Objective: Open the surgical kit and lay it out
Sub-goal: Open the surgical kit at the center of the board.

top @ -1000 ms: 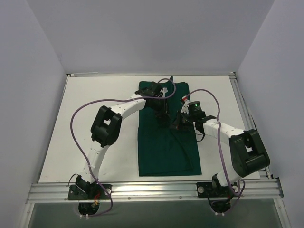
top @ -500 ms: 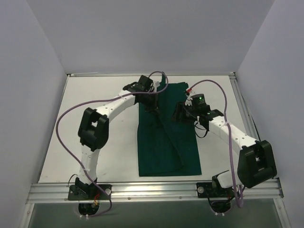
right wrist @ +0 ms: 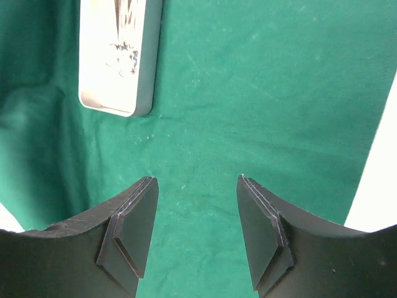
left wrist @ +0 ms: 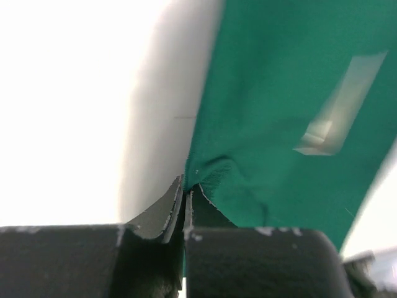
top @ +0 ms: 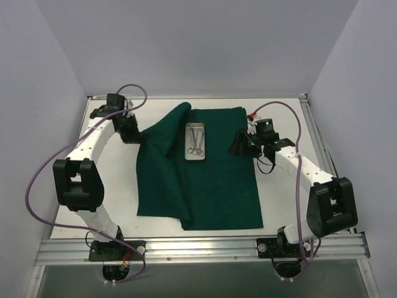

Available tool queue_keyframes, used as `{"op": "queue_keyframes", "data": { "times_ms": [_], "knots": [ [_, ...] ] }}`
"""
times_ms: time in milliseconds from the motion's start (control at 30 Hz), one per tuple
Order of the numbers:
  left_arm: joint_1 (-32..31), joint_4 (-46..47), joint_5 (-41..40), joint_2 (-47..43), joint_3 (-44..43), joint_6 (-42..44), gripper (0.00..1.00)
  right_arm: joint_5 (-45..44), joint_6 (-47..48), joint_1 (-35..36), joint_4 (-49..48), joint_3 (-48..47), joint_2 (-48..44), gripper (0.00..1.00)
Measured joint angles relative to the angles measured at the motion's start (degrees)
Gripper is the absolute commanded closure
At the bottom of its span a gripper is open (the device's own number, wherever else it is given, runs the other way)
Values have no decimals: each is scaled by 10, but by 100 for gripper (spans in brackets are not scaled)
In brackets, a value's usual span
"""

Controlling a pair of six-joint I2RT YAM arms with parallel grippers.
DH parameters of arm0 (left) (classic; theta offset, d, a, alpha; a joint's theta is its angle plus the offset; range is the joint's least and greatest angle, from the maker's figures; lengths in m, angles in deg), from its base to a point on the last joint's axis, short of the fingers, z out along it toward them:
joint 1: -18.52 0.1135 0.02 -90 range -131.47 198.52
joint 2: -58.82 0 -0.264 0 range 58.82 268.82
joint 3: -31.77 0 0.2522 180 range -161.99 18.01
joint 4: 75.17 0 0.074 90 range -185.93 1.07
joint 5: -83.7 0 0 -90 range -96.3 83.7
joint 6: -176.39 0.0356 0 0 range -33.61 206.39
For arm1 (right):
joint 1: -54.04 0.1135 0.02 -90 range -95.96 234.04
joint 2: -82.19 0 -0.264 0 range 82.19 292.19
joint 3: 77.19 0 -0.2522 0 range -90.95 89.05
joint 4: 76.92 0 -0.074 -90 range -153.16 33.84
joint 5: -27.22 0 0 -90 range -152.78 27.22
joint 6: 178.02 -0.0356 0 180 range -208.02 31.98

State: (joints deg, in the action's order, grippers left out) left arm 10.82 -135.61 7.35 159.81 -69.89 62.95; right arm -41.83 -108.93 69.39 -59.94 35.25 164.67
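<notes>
Since half a second ago the left arm has swung out toward the far left corner of the table (top: 93, 186), pulling a flap of the green cloth (top: 211, 186) with it. That has uncovered the steel tray (top: 197, 142), which was hidden before. The tray lies on the cloth near its far edge, with thin instruments (top: 196, 140) inside; how many is hard to tell. The left gripper (left wrist: 186, 195) is closed, its fingers pinching the cloth's left edge. The right gripper (right wrist: 195, 181) hangs over the cloth just right of the tray, its fingers half open and holding nothing.
</notes>
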Motion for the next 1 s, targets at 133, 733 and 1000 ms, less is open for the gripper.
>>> {"op": "queue_keyframes", "data": {
  "times_ms": [133, 733, 1000],
  "knots": [
    [95, -40, -68, -7, 29, 20, 94, 14, 3, 0, -7, 0, 27, 46],
    [170, -97, -181, 10, 18, 25, 6, 45, -3, -7, -68, -2, 132, 50],
    [158, -59, -166, -18, 18, 9, 51, 39, -12, -6, -97, -40, 176, 100]
  ]
}}
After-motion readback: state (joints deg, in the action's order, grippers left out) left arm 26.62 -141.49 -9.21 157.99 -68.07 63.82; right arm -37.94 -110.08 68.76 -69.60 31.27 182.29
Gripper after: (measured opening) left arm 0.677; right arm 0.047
